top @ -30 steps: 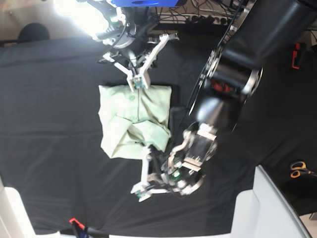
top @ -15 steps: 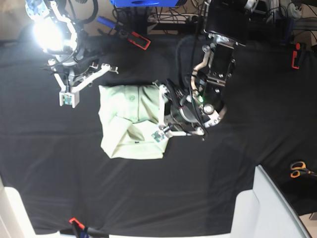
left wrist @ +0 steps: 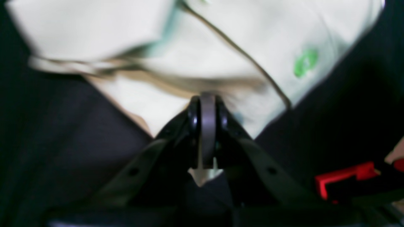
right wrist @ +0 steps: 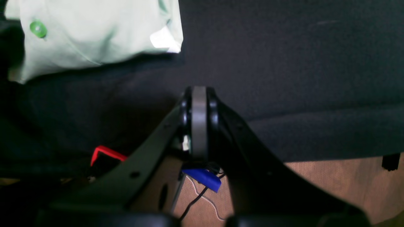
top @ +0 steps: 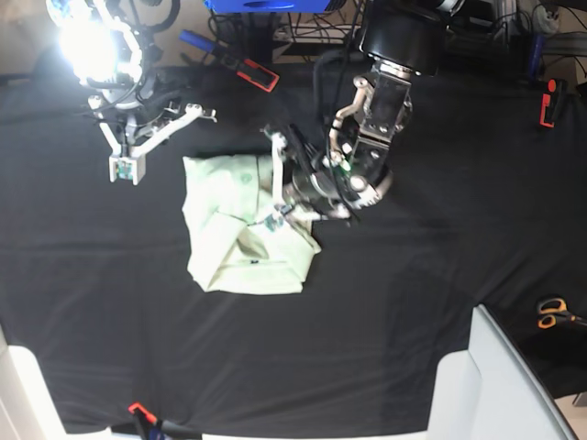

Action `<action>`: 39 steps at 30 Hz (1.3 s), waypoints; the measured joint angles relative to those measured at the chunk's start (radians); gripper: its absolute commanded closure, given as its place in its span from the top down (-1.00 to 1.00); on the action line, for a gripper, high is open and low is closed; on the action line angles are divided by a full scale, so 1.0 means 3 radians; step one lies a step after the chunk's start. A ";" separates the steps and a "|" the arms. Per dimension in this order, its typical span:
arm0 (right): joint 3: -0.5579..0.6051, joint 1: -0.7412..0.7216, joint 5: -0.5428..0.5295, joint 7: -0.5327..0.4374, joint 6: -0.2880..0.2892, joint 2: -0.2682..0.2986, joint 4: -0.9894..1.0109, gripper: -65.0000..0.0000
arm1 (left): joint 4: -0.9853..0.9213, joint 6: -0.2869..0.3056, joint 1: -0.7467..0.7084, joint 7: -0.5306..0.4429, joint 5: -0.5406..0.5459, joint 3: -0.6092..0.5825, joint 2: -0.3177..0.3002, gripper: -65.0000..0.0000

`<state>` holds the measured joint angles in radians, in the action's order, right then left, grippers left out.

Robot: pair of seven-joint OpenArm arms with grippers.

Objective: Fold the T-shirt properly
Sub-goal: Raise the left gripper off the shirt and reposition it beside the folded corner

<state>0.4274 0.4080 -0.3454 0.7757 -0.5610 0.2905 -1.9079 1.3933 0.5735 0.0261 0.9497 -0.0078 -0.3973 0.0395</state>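
Mint-green T-shirt (top: 243, 234) looks nearly folded; left end effector (top: 272, 220) sits pressed together over its right half, right end effector (top: 124, 169) pressed together beside it. Next up: smoothing that flap.

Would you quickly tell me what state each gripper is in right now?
Left gripper: shut, over the shirt; a grip on the cloth cannot be told.
Right gripper: shut, empty, off the shirt.
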 measured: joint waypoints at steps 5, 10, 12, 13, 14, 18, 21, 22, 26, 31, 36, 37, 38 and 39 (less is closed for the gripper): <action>-0.0004 -0.0001 0.0011 -0.0001 0.0000 0.0000 0.0000 -0.99 | 0.0125 -0.0001 -0.0186 -0.0004 -0.0036 -0.0018 -0.0056 -1.00; -0.0004 -0.0003 0.0010 -0.0001 0.0000 -0.0001 0.0000 -0.99 | 0.0402 -0.0001 -0.0286 0.0251 -0.0042 -0.0015 -0.0210 -1.00; -0.0004 -0.0004 0.0011 -0.0001 0.0000 0.0003 0.0000 -0.99 | 0.0575 -0.0011 -0.0289 0.0313 -0.0037 -0.0003 -0.0272 -1.00; -0.0005 -0.0005 0.0011 -0.0001 0.0000 0.0005 0.0000 -0.99 | 0.0632 -0.0013 -0.0280 0.0328 -0.0033 0.0009 -0.0294 -1.00; -0.0005 -0.0005 0.0013 -0.0001 0.0000 0.0008 0.0000 -0.99 | 0.0651 -0.0013 -0.0270 0.0350 -0.0036 0.0015 -0.0309 -1.00; -0.0006 -0.0004 0.0014 0.0000 0.0000 0.0009 0.0000 -0.99 | 0.0608 -0.0015 -0.0254 0.0355 -0.0038 0.0017 -0.0394 -1.00; -0.0005 -0.0006 0.0011 -0.0001 0.0001 0.0008 0.0000 -0.99 | 0.0600 -0.0013 -0.0224 0.0360 -0.0034 0.0031 -0.0409 -1.00; -0.0005 -0.0005 0.0011 -0.0001 0.0000 0.0009 0.0000 -0.99 | 0.0594 -0.0011 -0.0168 0.0359 -0.0033 0.0028 -0.0407 -1.00; -0.0005 -0.0005 0.0011 -0.0001 0.0000 0.0008 0.0000 -0.99 | 0.0444 -0.0014 0.0139 0.0327 0.0031 0.0211 -0.0341 -1.00; -0.0005 -0.0010 0.0011 -0.0001 0.0000 0.0006 0.0000 -0.99 | 0.0484 -0.0025 0.0224 0.0373 -0.0001 0.0851 -0.0126 -0.51; -0.0005 -0.0010 0.0015 -0.0003 0.0000 0.0009 0.0000 -0.99 | 0.0301 -0.0025 0.0317 0.0367 0.0015 0.1244 0.0067 0.32; -0.0005 -0.0010 0.0013 0.0000 0.0000 0.0008 0.0000 -0.99 | 0.0192 -0.0027 0.0356 0.0364 0.0015 0.1286 0.0097 0.36; -0.0005 -0.0011 0.0011 0.0000 0.0000 0.0008 0.0000 -0.99 | 0.0080 -0.0027 0.0402 0.0361 0.0018 0.1335 0.0128 0.36; -0.0005 -0.0013 0.0015 -0.0001 0.0000 0.0001 0.0000 -0.99 | -0.0036 -0.0025 0.0451 0.0359 0.0079 0.1394 0.0155 0.35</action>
<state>0.4259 0.4042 -0.3408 0.7753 -0.5610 0.2909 -1.9079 1.3827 0.5659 0.1616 1.0573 0.0158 0.0208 0.0860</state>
